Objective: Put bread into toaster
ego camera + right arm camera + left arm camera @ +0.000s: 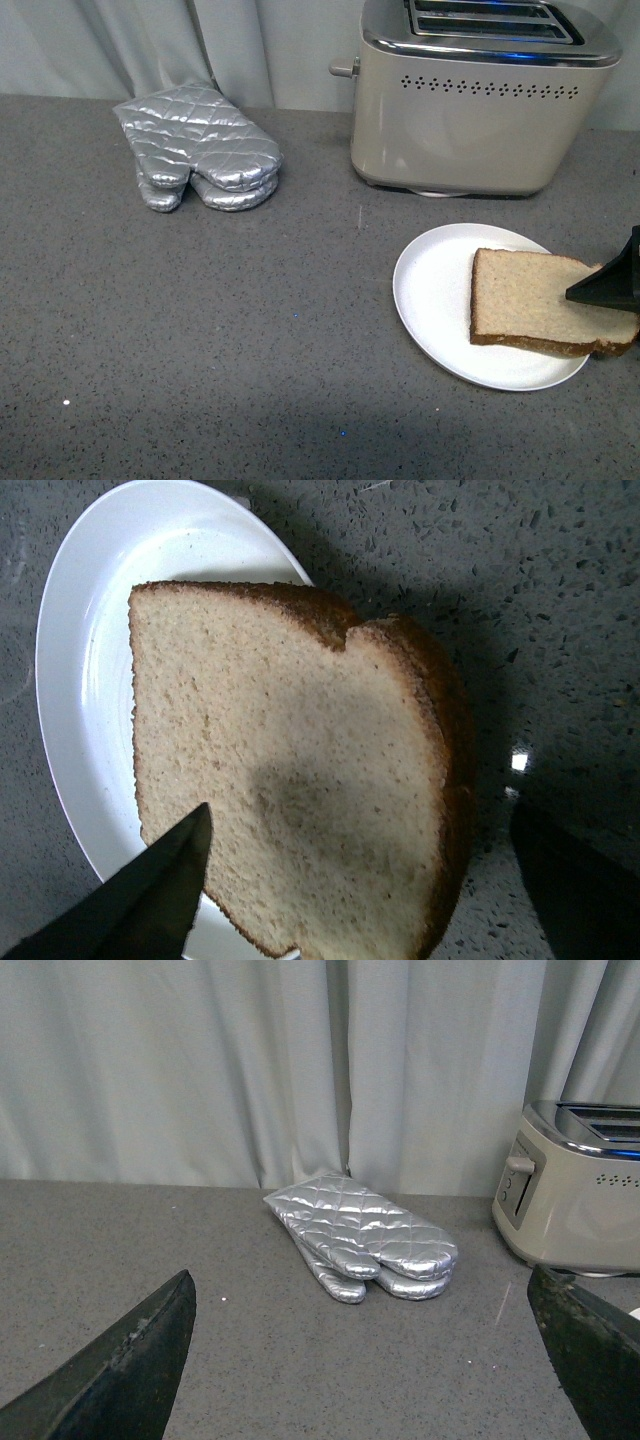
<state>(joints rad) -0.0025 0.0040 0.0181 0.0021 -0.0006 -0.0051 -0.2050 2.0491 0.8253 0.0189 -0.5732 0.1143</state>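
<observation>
No text, brand or number can be read. The toaster point(460, 140) shows only a row of small dot perforations.

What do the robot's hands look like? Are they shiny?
Not shiny. The left hand has two matte black fingers, wedge-shaped and narrowing to tips, with scuffed greyish edges. The right hand has black tapered fingers too. No cables or markings show, and the arms are out of view.

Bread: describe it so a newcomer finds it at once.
Find the beige toaster at the back right of the counter. In front of it sits a white plate; the bread lies on it, overhanging the right rim. It alone is brown and crusted.
</observation>
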